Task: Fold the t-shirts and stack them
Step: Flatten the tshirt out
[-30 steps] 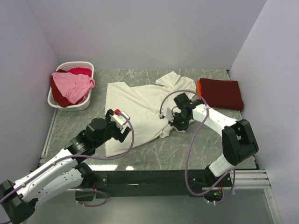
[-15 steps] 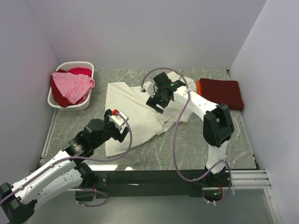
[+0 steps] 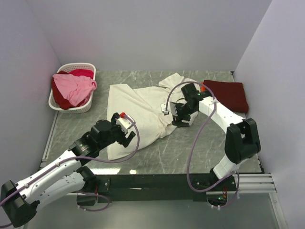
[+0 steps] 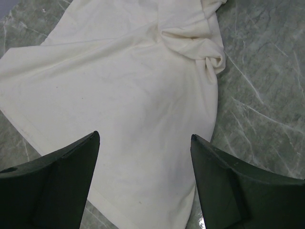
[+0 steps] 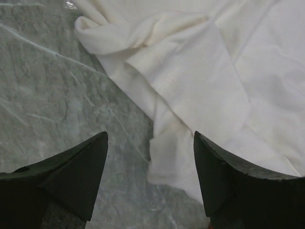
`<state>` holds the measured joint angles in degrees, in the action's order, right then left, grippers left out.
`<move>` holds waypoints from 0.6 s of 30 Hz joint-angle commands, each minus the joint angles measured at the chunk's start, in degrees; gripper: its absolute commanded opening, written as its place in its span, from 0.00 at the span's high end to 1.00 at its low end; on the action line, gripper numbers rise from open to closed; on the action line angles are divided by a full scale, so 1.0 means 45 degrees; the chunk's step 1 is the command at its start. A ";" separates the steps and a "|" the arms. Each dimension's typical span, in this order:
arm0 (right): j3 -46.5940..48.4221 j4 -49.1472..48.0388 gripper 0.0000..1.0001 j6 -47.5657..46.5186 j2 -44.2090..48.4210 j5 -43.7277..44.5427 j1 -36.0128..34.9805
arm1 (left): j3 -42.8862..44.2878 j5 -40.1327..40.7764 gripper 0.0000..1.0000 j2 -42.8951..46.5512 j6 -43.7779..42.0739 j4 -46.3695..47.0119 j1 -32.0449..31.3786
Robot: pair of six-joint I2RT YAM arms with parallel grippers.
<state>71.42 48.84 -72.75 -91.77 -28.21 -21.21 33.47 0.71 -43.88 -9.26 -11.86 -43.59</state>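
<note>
Cloth first: the cream shirt (image 3: pixel 138 112) sprawls creased and half-bunched on the veined stone-look table (image 3: pixel 162 157). Left gripper (image 4: pixel 143 138) hovers spread over its smooth hem; right gripper (image 5: pixel 150 138) gapes above a rumpled fold (both grasp nothing). A dark red shirt (image 3: pixel 228 94) lies folded, far right; a pink shirt (image 3: pixel 71 88) slumps in the slatted basket (image 3: pixel 71 109).
</note>
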 commanded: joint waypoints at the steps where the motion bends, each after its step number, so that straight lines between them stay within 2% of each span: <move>1: -0.0206 -0.1358 0.22 -0.0574 -0.0466 -0.0785 -0.0461 | 0.0140 -0.0392 0.18 0.0180 0.0085 0.0408 -0.0039; 4: -0.0382 -0.2607 0.26 0.0150 -0.0837 -0.0101 -0.1027 | 0.0042 -0.0509 0.17 0.0219 -0.0013 0.0506 -0.0039; 10: -0.0148 -0.2904 0.31 0.0620 -0.1560 0.0096 -0.1516 | 0.0100 -0.0548 0.18 0.0044 -0.0052 0.0467 -0.0039; 18: -0.0012 -0.3118 0.44 0.1068 -0.2068 0.0797 -0.1732 | 0.0022 -0.0627 0.18 0.0161 -0.0072 0.0545 -0.0039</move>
<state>69.78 36.93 -69.52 -100.92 -26.30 -28.64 33.45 -0.73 -43.72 -9.37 -11.77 -43.59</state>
